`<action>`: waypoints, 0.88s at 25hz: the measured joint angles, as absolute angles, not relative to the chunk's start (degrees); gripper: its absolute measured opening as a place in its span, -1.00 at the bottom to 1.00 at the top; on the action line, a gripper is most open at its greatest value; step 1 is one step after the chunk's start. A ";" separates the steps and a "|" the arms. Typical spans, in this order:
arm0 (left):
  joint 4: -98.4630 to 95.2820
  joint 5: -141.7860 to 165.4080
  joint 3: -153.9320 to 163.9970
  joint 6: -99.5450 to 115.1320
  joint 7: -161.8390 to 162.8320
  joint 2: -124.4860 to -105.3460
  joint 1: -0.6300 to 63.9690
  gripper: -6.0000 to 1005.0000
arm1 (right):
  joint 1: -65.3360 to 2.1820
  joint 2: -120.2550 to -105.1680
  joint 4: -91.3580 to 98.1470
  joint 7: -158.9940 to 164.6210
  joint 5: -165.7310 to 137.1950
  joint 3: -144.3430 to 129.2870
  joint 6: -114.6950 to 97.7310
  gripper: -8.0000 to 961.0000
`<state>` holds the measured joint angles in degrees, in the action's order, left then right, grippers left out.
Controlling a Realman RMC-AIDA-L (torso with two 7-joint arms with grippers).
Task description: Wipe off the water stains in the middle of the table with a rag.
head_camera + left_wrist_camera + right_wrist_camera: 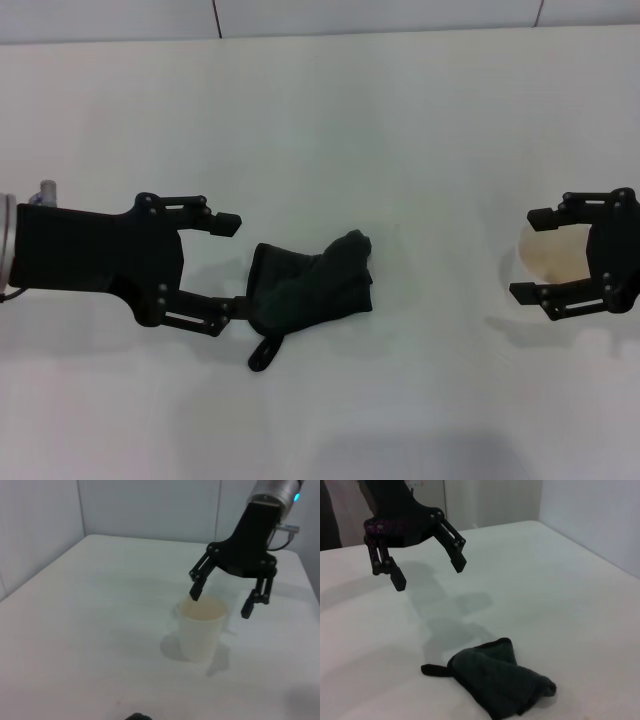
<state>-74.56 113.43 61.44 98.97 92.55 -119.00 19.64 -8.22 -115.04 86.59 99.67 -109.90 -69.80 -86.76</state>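
The left gripper (232,262) hangs open beside the rag (312,288) on the table (320,120) — the right gripper (532,255) spreads over the white cup (201,629).

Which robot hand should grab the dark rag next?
Probably the left. The left gripper hangs open right by the rag on the table. The right gripper is far off, open over the white cup.
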 joint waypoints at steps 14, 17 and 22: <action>-74.62 113.80 60.06 99.18 91.12 -118.94 19.00 0.78 | -8.35 -115.04 86.48 99.87 -109.96 -69.81 -86.75 0.78; -74.59 113.85 60.05 99.23 91.12 -118.92 18.98 0.78 | -8.35 -115.04 86.48 99.96 -109.96 -69.74 -86.79 0.78; -74.54 113.88 60.03 99.29 91.12 -118.91 18.98 0.78 | -8.35 -115.05 86.51 100.33 -109.95 -69.74 -86.83 0.78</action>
<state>-74.54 113.88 60.03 99.29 91.12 -118.91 18.98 -8.35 -115.05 86.51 100.33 -109.95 -69.74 -86.83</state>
